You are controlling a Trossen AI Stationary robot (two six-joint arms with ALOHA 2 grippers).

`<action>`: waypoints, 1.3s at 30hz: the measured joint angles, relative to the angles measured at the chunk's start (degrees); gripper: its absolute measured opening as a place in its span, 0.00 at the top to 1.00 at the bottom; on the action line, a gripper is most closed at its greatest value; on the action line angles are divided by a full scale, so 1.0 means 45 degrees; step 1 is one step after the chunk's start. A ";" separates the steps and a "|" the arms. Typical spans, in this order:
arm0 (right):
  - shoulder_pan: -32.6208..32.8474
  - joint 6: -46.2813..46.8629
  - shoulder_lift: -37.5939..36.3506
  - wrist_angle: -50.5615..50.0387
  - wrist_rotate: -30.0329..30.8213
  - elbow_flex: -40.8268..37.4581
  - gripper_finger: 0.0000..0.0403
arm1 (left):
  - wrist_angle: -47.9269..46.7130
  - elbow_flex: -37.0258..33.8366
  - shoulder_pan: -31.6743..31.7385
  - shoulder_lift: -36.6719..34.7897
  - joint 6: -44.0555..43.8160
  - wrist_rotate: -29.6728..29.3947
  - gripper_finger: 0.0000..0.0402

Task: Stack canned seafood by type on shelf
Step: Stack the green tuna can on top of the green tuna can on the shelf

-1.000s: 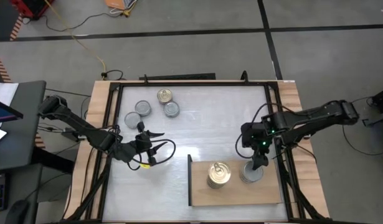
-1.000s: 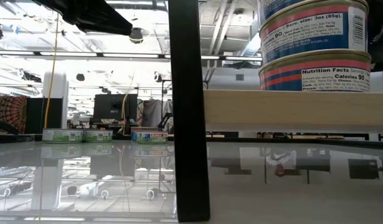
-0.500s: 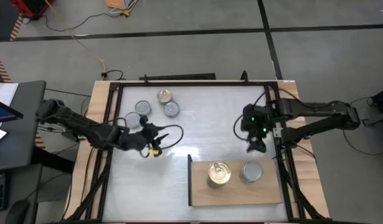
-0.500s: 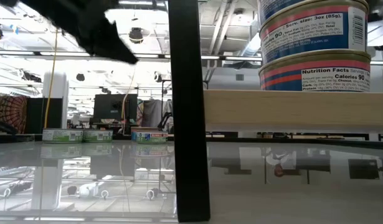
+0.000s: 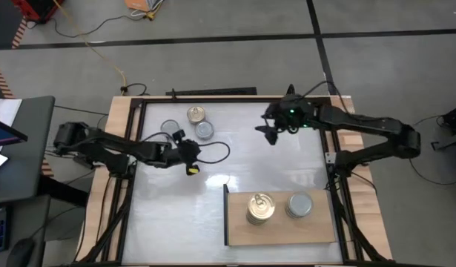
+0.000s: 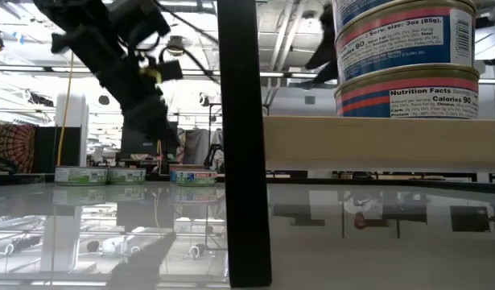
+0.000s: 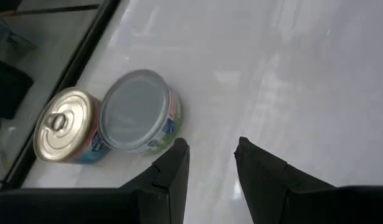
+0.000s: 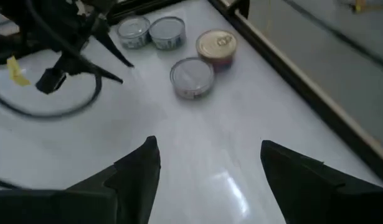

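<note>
White tabletop (image 5: 242,159) carries the shelf (image 5: 283,226) at 5 o'clock, holding a gold-lidded stack (image 5: 260,208) beside a silver-lidded can (image 5: 299,205); only the low view reads their labels, past a dark post (image 6: 243,145); four loose cans (image 5: 203,130) sit at 11 o'clock; left gripper (image 7: 208,158), narrowly parted and empty, hovers just beside a silver can (image 7: 138,119); right gripper (image 8: 207,162), wide apart and empty, hangs at 1 o'clock.

Gold-lidded can (image 7: 62,126) beside silver-lidded can (image 7: 136,119) (blue-green label).
</note>
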 joint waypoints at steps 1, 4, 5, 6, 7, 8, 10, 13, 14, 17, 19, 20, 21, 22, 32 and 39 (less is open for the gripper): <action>0.0000 -0.0341 0.0326 0.0401 0.0000 0.0000 0.25 | 0.0121 0.0000 -0.0004 0.0299 0.0192 -0.0099 0.69; -0.0150 -0.1046 0.1323 0.1223 -0.0005 -0.0007 0.25 | 0.0489 0.0000 -0.0014 0.0953 0.0838 -0.0256 0.69; -0.0204 -0.1206 0.1631 0.1360 -0.0008 -0.0010 0.25 | 0.0637 0.0000 -0.0014 0.1087 0.1089 -0.0257 0.69; -0.0291 -0.1366 0.1867 0.1401 -0.0005 -0.0015 0.25 | 0.0698 0.0000 -0.0014 0.1149 0.1360 -0.0257 0.69; -0.0379 -0.1544 0.2079 0.1372 -0.0005 -0.0024 0.25 | 0.0720 0.0000 -0.0014 0.1162 0.1602 -0.0239 0.69; -0.0470 -0.1628 0.2219 0.1378 -0.0005 -0.0024 0.25 | 0.0802 0.0000 -0.0014 0.1140 0.1812 -0.0176 0.69; -0.0658 -0.1639 0.2378 0.1494 -0.0005 -0.0024 0.25 | 0.0865 0.0000 -0.0014 0.0915 0.2125 0.0063 0.69; -0.0821 -0.1570 0.2487 0.2192 -0.0008 -0.0024 0.25 | 0.0785 0.0000 -0.0019 0.0408 0.2360 0.0184 0.69; -0.0861 -0.1522 0.2503 0.2456 -0.0015 -0.0024 0.25 | 0.0716 0.0000 -0.0019 0.0268 0.2436 0.0334 0.69; -0.0817 -0.1515 0.2582 0.3582 -0.0053 -0.0019 0.25 | 0.0713 0.0000 -0.0019 0.0064 0.2841 0.0340 0.69; -0.0701 -0.1687 0.2723 0.4390 -0.0096 -0.0019 0.25 | 0.0714 0.0000 0.0021 0.0056 0.3300 0.0340 0.69; -0.0654 -0.1808 0.2755 0.4772 -0.0107 -0.0019 0.25 | 0.0726 0.0000 0.0071 0.0056 0.3567 0.0340 0.69; -0.0624 -0.1951 0.2759 0.4970 -0.0120 -0.0022 0.25 | 0.0794 0.0000 0.0124 0.0056 0.3748 0.0335 0.69; -0.0612 -0.2102 0.2759 0.5296 -0.0143 -0.0024 0.25 | 0.0897 0.0000 0.0211 0.0056 0.3825 0.0305 0.69; -0.1048 -0.2920 0.2718 0.7326 -0.0798 0.0554 0.25 | 0.1664 0.0000 0.1339 0.0056 0.2928 -0.0536 0.69; -0.1695 -0.3355 0.3014 0.7822 -0.2042 0.0534 0.25 | 0.2573 0.0000 0.1744 0.0054 0.1867 0.0596 0.69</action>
